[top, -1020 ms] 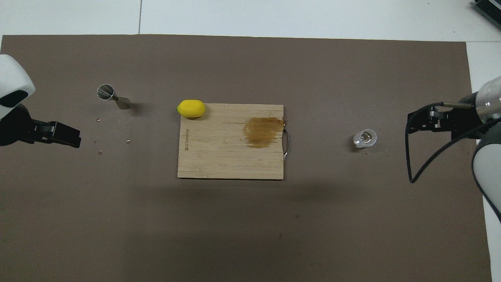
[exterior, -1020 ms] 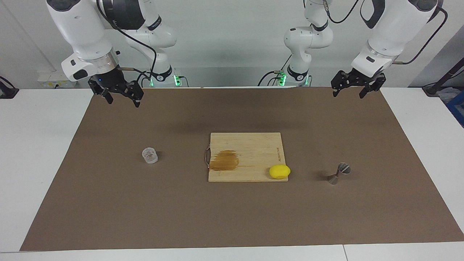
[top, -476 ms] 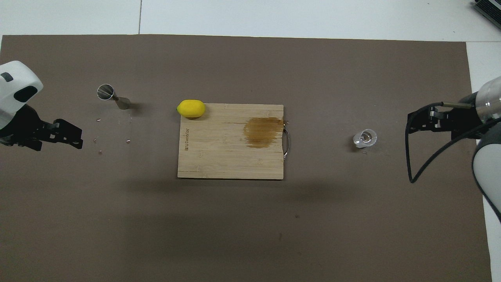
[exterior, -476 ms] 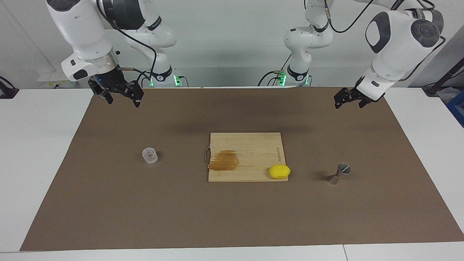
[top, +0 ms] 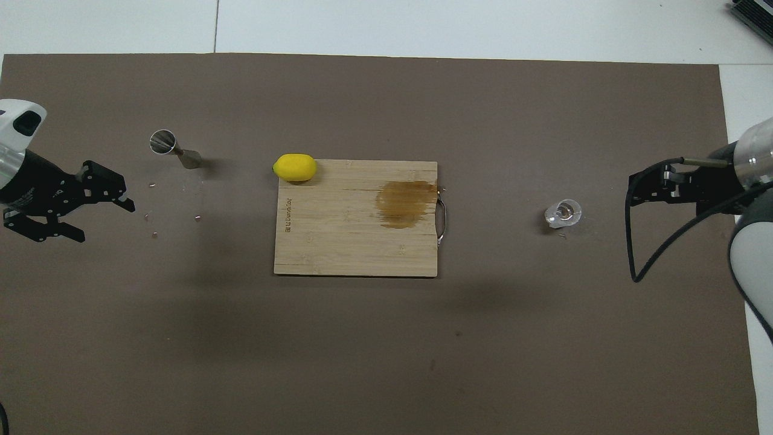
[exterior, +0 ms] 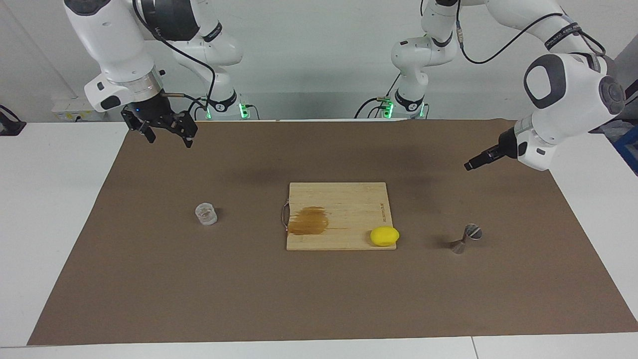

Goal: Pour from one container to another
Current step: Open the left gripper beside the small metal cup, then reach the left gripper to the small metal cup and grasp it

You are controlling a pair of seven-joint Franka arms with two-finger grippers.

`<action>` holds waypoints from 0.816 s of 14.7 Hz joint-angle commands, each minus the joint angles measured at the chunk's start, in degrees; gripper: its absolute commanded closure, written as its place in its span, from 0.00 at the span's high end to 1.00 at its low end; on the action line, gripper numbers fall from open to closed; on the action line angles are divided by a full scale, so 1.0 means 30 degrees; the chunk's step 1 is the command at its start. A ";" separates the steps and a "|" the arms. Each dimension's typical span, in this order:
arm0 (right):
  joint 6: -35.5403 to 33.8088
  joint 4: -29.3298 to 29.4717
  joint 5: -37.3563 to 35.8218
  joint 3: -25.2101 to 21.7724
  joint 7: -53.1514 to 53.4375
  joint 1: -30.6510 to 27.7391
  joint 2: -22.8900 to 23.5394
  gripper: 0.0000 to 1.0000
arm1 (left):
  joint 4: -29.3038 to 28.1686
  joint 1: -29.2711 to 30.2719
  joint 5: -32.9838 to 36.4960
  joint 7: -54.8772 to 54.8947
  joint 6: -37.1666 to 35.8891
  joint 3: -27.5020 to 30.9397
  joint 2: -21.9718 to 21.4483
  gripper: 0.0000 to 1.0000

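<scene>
Glass cup (exterior: 206, 213): we see it upright on the brown mat (exterior: 199, 279), toward the right arm's end of the surface, at about 9 o'clock from the cutting board in the facing view, well apart from it.
Jigger (exterior: 466, 238): we see it standing on the mat toward the left arm's end, tilted in appearance, at about 3 o'clock from the board in the facing view.
Cutting board (exterior: 344, 204): we find it mid-mat, with a brown stain (exterior: 309, 221) near its handle edge.
Lemon (exterior: 384, 236): yellow, on the board's corner nearest the jigger.
Left gripper (top: 104, 210): we see its jaws spread and empty, in the air over the mat at about 7 o'clock from the jigger in the overhead view, touching nothing.
Right gripper (exterior: 167, 133): we see it open and empty, over the mat's edge by the robots, at about 11 o'clock from the glass cup in the facing view.
</scene>
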 commanded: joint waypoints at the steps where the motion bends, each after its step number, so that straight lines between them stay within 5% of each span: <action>1: 0.0129 0.0134 -0.0040 0.0149 -0.0339 -0.0269 0.0056 1.00 | -0.0015 0.1083 -0.1694 -0.3939 0.0915 -0.0060 0.0815 1.00; 12: 0.0129 0.0134 -0.0040 0.0149 -0.0338 -0.0269 0.0056 1.00 | -0.5958 0.3985 -1.2529 -1.1739 0.7677 -0.0059 -0.0030 1.00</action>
